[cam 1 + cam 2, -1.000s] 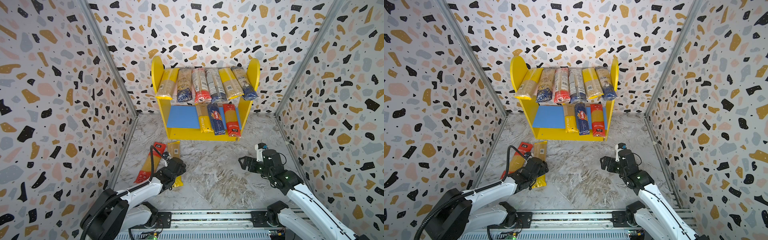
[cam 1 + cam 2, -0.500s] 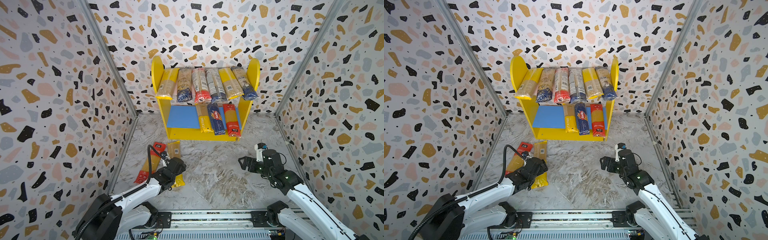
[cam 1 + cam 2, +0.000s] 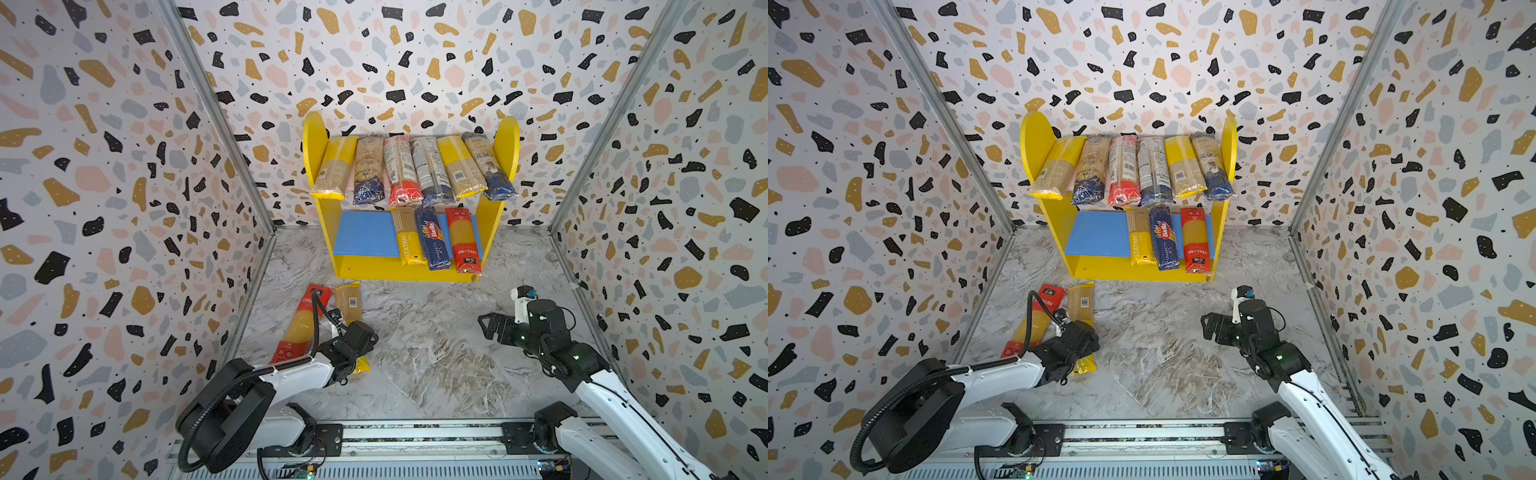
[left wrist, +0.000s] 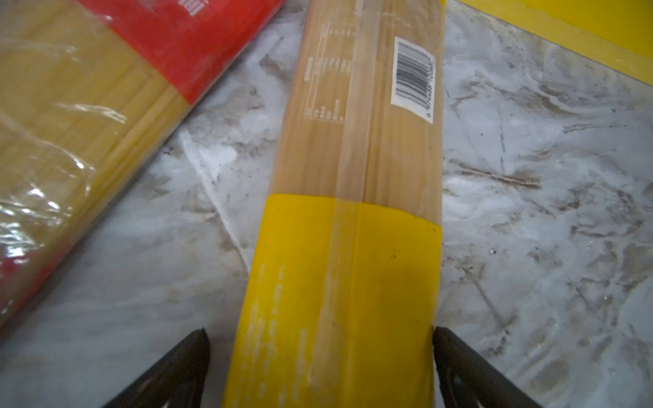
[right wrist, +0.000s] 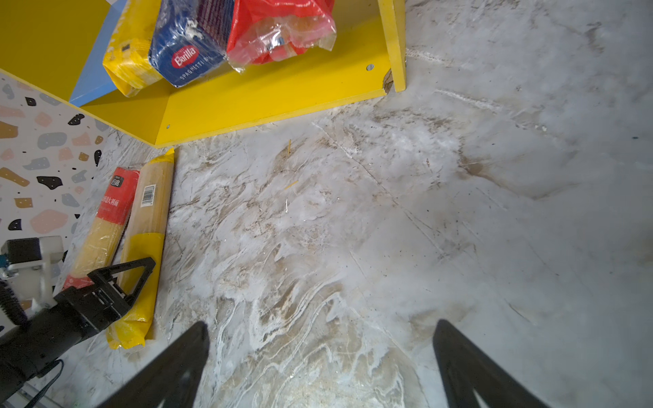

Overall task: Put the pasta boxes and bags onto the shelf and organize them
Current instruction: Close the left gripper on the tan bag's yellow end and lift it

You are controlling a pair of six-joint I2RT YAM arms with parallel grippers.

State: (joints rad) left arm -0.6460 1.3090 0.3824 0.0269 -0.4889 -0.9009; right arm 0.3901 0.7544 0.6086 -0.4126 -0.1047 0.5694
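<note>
On veined floor (image 3: 419, 332), slim cellophane pack (image 4: 357, 141)

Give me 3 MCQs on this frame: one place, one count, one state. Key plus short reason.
1. The red-ended pack and yellow-ended pack lie: A) on the floor before the shelf, at its left end; B) on its top board; C) against the back wall.
2. Packs on the blue lower board: A) two; B) three; C) six.
3. The left gripper is: A) shut on the red-ended pack; B) open, straddling the yellow-ended pack; C) open over bare floor.
1 A: both lie flat on the floor. 2 B: three lie side by side. 3 B: a jaw tip shows on each side of the yellow end.
</note>
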